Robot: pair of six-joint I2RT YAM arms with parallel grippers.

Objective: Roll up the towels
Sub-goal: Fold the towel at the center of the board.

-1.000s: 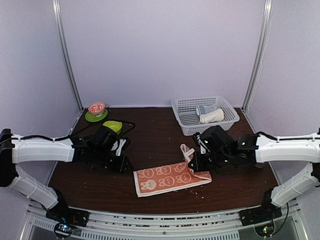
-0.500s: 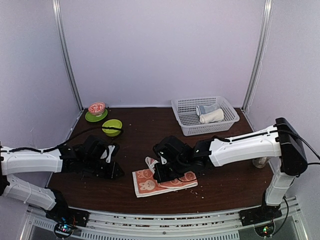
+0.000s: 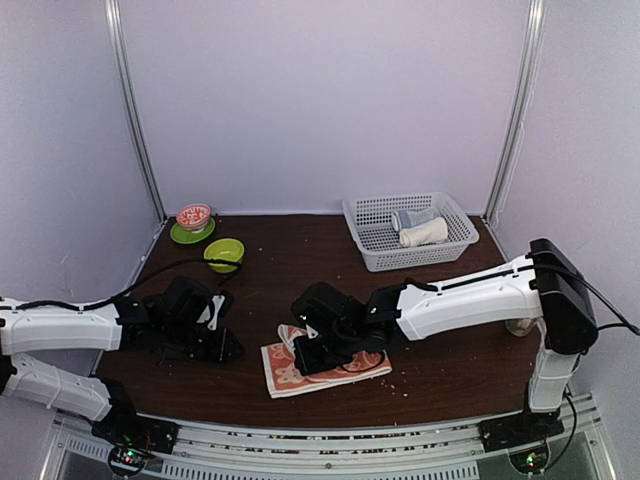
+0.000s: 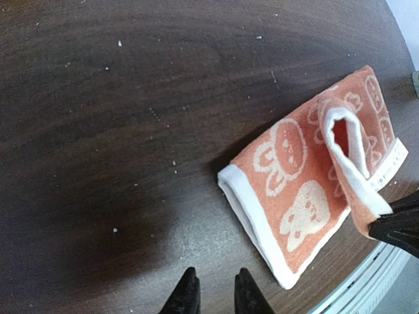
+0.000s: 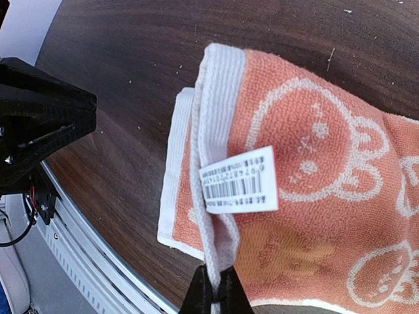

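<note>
1 towel (image 4: 294, 190): we pinch its hem in the right gripper (image 5: 214, 278) to fold it over; left gripper (image 4: 213, 288) hovers slightly parted, empty.

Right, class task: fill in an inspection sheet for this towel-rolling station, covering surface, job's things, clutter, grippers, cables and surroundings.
Surface: dark wooden table, scattered with pale crumbs.
Job's things: orange towel with white bunny faces, folded over, not rolled; cream towel rolled, lying in the white basket.
Clutter: grey-blue cloth bundle in the basket; green bowl; red patterned bowl on a green saucer.
Grippers: right gripper shut on the orange towel's white hem; left gripper slightly open, holding nothing.
Cables: black cable lying over the table near the green bowl.
Surroundings: pale lilac walls, metal posts.
</note>
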